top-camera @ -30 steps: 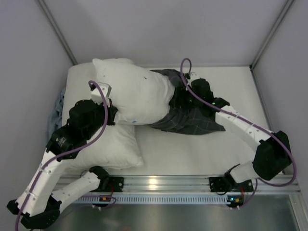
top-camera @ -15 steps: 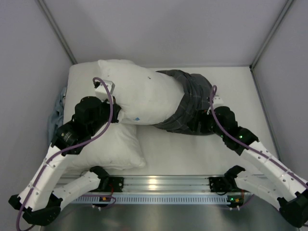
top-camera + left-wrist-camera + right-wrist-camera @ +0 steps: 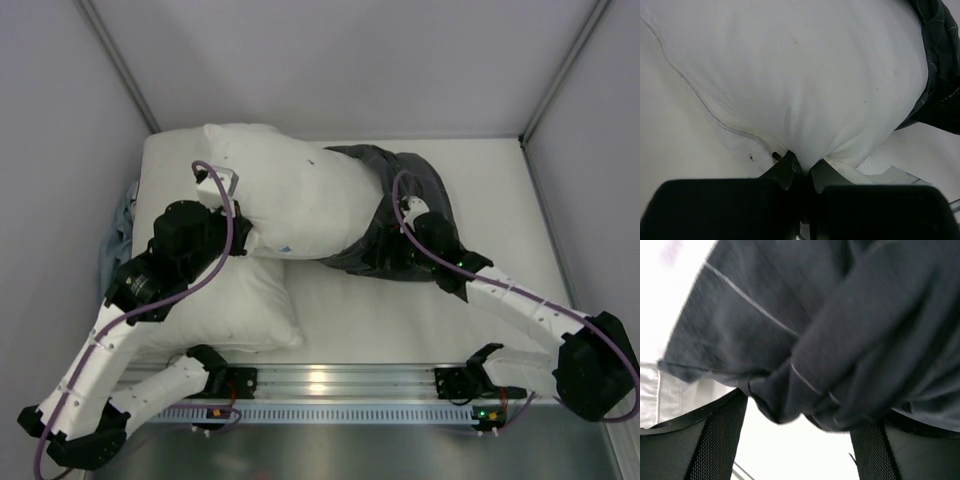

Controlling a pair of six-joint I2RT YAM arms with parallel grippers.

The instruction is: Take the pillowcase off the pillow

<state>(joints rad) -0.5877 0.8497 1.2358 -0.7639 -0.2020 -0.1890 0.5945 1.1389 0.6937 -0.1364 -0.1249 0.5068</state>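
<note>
Top view: the pillowcase (image 3: 425, 180) is dark grey-blue with thin light windowpane lines; the pillow (image 3: 290, 195), at its 9 o'clock, is plain white. A second pillow (image 3: 240, 300), at 7 o'clock, is also white. The arm cables (image 3: 215, 262) are purple.

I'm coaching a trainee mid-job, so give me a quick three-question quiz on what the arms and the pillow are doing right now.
1. True or false: the left gripper is pinched shut on the edge of the pillow.
2. The pillowcase covers: A) the whole pillow, B) only the end nearer the right arm, C) none of it.
3. Fill in: the right gripper has its fingers ___, with dark fabric hanging between them.
Key: 1 true; 2 B; 3 open.
</note>
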